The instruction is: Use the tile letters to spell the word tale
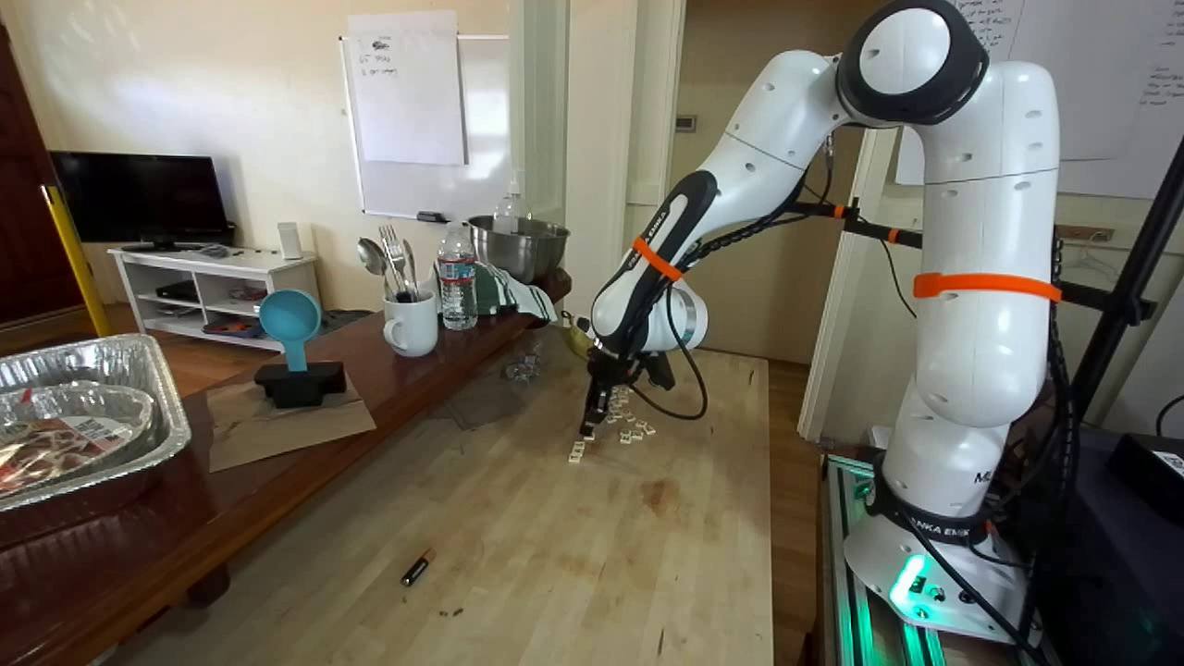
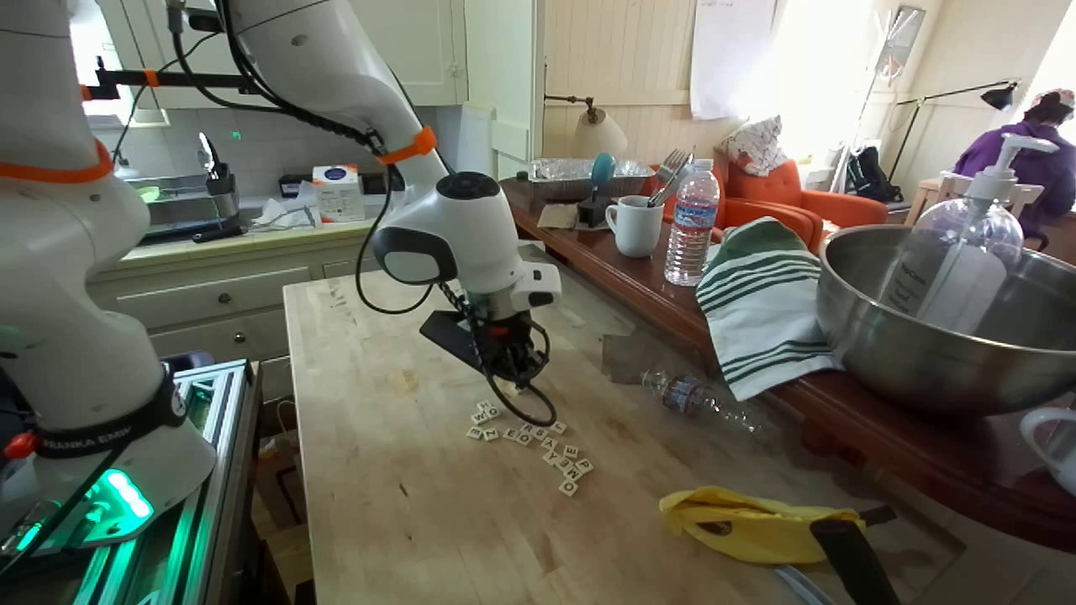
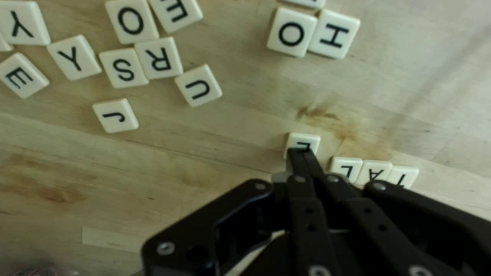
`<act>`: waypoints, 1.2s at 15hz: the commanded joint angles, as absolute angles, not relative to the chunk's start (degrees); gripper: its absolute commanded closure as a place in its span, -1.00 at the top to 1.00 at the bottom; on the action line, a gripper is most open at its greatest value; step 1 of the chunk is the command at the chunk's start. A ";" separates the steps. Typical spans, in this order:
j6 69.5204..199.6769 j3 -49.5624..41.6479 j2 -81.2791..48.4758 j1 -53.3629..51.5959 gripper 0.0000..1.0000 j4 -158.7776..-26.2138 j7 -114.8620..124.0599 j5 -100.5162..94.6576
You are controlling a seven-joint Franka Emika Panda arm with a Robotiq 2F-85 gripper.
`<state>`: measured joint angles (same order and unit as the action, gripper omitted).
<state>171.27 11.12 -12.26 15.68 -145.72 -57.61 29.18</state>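
Observation:
Small cream tile letters lie flat on the wooden table. In the wrist view three tiles stand in a touching row: an L tile [image 3: 346,165], an A tile [image 3: 373,171] and a T tile [image 3: 403,174]. A separate tile [image 3: 303,139], its letter partly hidden and perhaps an E, lies beside the L with a gap. My gripper [image 3: 300,151] is shut with nothing visible between its fingers; its tips are over or on that tile, contact unclear. In an exterior view the gripper [image 1: 588,433] points down behind the row of tiles [image 1: 576,451]. Its fingertips are hidden in an exterior view.
Loose tiles lie nearby, including J [image 3: 116,115], U [image 3: 198,86], O [image 3: 291,32] and H [image 3: 333,34]. A plastic bottle [image 2: 689,395] and a yellow object [image 2: 756,525] lie on the table. A battery [image 1: 417,568] lies toward the front. A raised brown counter [image 1: 444,379] runs alongside.

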 commanded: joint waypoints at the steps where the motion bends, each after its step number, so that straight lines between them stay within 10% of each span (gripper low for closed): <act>1: 173.07 13.39 -16.37 16.92 -1.00 -144.26 -60.11 31.59; 18: 173.21 15.40 -16.97 17.85 -1.00 -144.48 -60.49 30.97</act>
<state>171.88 13.84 -13.25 17.03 -144.71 -58.39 29.50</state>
